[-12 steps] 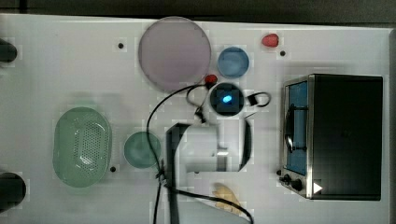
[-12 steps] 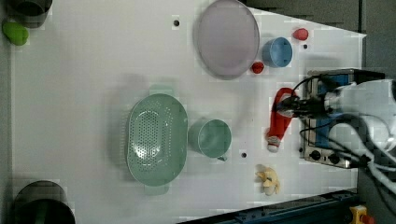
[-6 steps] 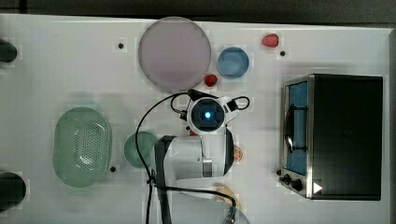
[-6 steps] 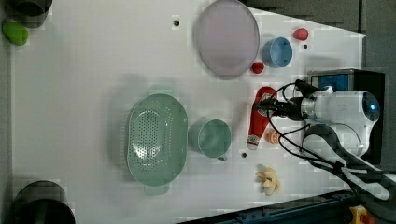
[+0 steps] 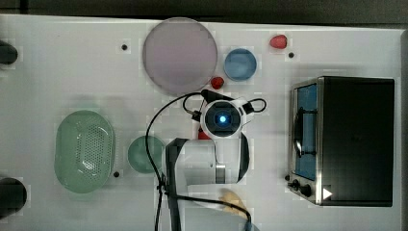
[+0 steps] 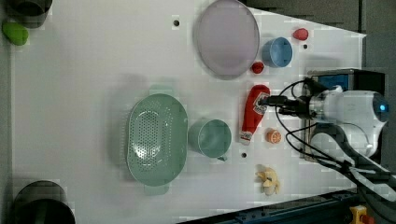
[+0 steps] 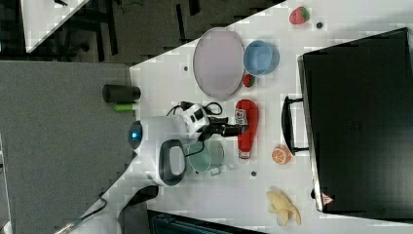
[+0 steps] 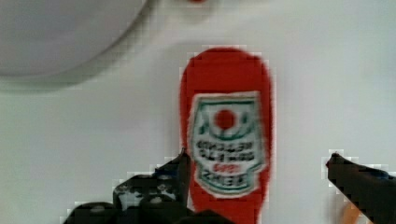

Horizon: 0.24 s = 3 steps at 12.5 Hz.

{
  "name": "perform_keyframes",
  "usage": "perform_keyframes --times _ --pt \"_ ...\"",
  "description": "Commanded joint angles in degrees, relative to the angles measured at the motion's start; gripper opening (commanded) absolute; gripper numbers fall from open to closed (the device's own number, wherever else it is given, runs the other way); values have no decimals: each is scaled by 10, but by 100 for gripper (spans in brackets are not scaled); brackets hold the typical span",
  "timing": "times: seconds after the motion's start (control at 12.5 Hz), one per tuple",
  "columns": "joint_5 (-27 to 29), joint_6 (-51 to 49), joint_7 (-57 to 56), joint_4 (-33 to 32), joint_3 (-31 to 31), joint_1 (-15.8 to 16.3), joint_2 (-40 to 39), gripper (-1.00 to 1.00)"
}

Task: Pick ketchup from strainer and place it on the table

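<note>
The ketchup (image 6: 252, 113) lies flat on the table (image 6: 84, 93), label up, its cap end toward the left view's bottom, between the cup (image 6: 210, 137) and the oven (image 7: 358, 122); it is out of the strainer (image 6: 156, 139), which sits beyond the cup on the left view's left; the gripper (image 8: 257, 168) hangs over the bottle with its jaws apart, one finger (image 8: 180, 170) at the label's edge and the other well clear on the far side; an orange slice (image 6: 273, 136) lies just beside the cap end; a strawberry (image 6: 257, 67) and the plate (image 6: 227, 37) lie past the bottle's base.
</note>
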State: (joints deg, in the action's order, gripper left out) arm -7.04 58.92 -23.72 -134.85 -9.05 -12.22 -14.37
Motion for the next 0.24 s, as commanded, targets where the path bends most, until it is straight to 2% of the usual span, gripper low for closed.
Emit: perform_keyframes --times 0.08,0.24 --pt "1 -42 22 81 -9 -3 82 100" --pt "1 -144 67 146 -12 -3 101 100"
